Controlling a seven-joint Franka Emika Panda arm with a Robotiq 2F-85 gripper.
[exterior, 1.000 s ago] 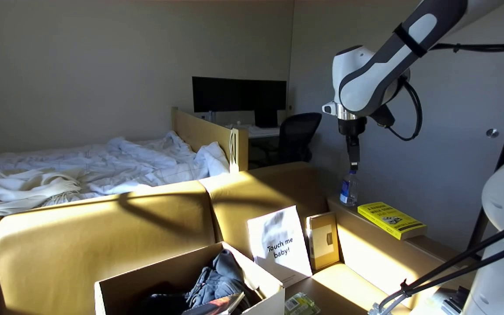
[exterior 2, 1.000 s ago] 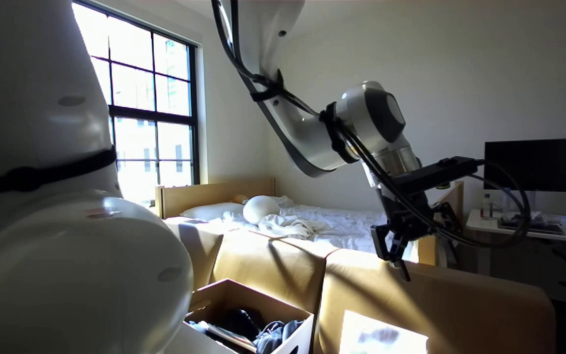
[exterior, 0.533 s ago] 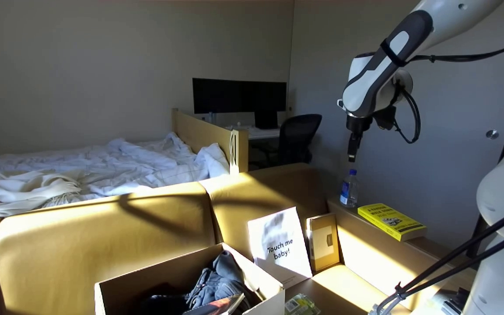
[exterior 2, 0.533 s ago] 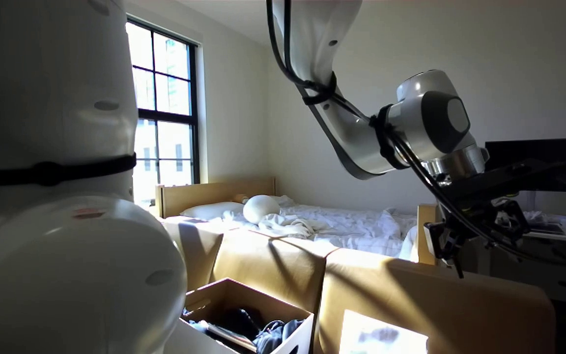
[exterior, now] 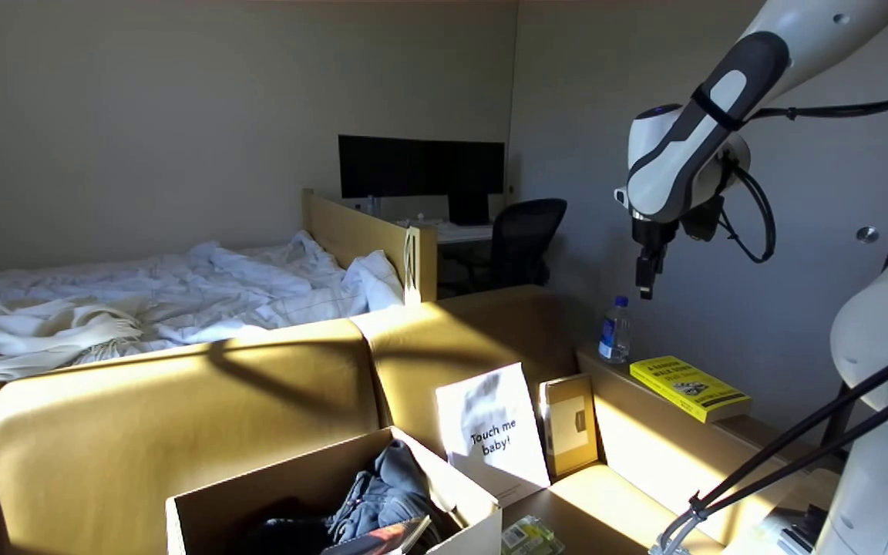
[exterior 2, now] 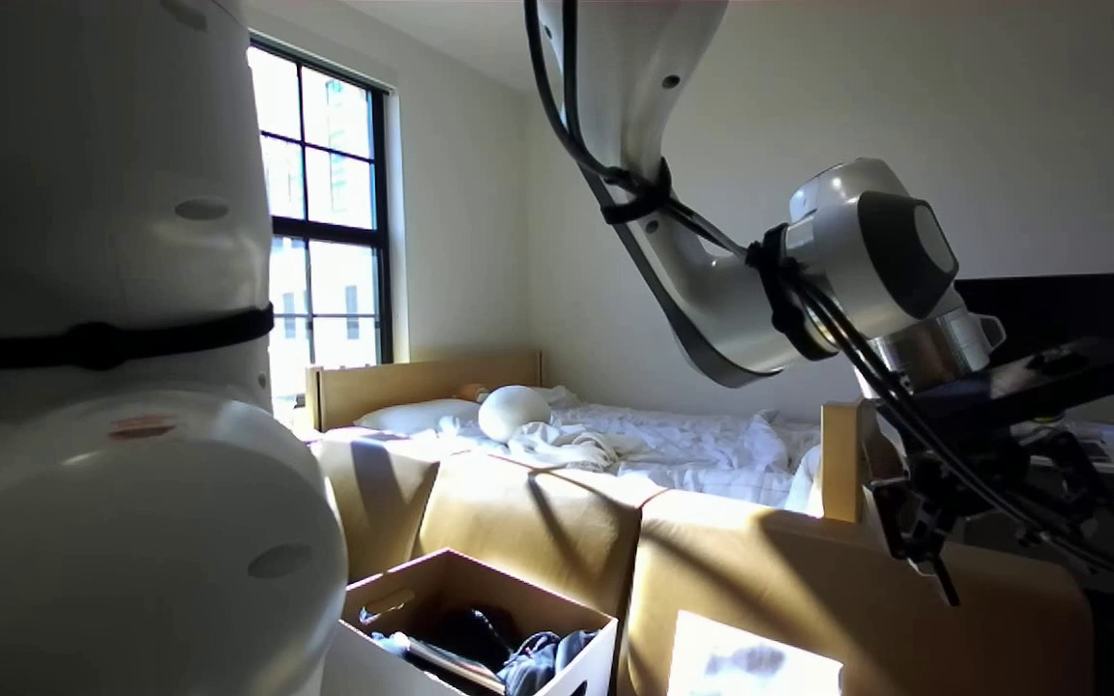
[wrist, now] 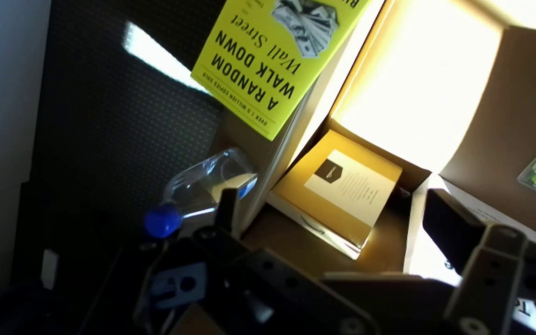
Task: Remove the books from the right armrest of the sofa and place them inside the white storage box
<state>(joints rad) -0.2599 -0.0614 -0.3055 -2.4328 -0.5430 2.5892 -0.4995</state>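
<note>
A yellow book (exterior: 689,385) lies flat on the right armrest (exterior: 660,432) of the tan sofa (exterior: 174,424); it also fills the top of the wrist view (wrist: 272,60). The white storage box (exterior: 479,533) sits on the seat and also shows in an exterior view (exterior 2: 588,667). It holds dark clothing (exterior: 390,493) and a dark book (exterior: 382,537). My gripper (exterior: 647,291) is empty, above the armrest near the bottle, higher than the book. In the wrist view the gripper (wrist: 338,216) has its fingers wide apart. It also shows in an exterior view (exterior 2: 915,575).
A clear bottle with a blue cap (exterior: 615,331) stands on the armrest behind the book. A yellow-brown box (exterior: 571,424) and a white sign (exterior: 490,432) lean on the seat's back corner. A clear green package (exterior: 530,536) lies beside the storage box. A bed (exterior: 182,293) stands behind.
My gripper has moved right in both exterior views, from above the bottle to beside it, and has come lower over the last half second. The book, bottle and box have not moved.
</note>
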